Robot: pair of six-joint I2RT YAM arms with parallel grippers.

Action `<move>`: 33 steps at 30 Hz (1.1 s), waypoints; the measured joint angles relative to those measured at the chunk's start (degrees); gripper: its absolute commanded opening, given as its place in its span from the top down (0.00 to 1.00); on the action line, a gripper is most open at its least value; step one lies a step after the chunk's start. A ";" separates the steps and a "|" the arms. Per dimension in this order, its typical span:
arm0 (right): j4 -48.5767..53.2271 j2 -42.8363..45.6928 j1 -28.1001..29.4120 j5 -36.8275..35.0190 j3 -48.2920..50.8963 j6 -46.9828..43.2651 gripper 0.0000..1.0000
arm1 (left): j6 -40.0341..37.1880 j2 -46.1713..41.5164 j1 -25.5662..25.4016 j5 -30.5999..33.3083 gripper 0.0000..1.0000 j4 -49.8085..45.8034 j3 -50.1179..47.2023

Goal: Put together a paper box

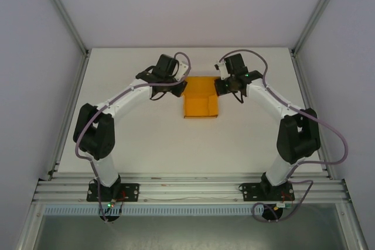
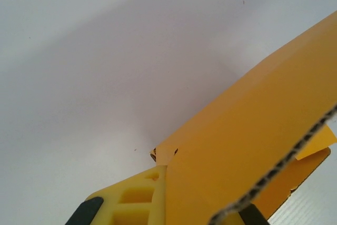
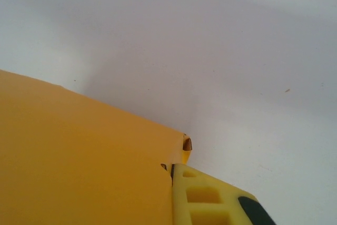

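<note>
Orange paper box (image 1: 200,105), partly folded, walls raised, mid-table

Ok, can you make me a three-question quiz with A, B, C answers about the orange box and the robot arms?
1. Where is the paper box? A) between the left gripper and right gripper B) in a basket C) on the floor
2. What colour is it? A) blue B) green C) orange
3. How is it? A) flat sheet B) walls up, top open C) crumpled
Answers: 1A, a gripper sits at each side; 2C, bright orange card; 3B, the top view looks into it.
</note>
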State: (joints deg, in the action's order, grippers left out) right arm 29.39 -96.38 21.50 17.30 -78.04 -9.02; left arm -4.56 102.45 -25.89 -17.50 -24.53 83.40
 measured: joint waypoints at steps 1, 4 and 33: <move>-0.31 0.00 0.00 -0.44 0.00 0.48 0.67 | 0.20 0.00 0.02 0.22 1.00 -0.02 -0.28; -0.79 0.00 -0.22 -2.67 0.07 2.47 0.39 | 0.66 0.00 0.15 1.09 1.00 0.04 -1.31; -19.21 11.58 -6.60 15.30 25.31 7.48 0.57 | -6.08 -13.62 -1.88 -4.33 1.00 11.89 -14.86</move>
State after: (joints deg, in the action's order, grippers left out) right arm 10.17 -84.79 14.90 32.60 -52.73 -1.54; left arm -10.63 88.84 -27.77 -21.82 -12.64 68.53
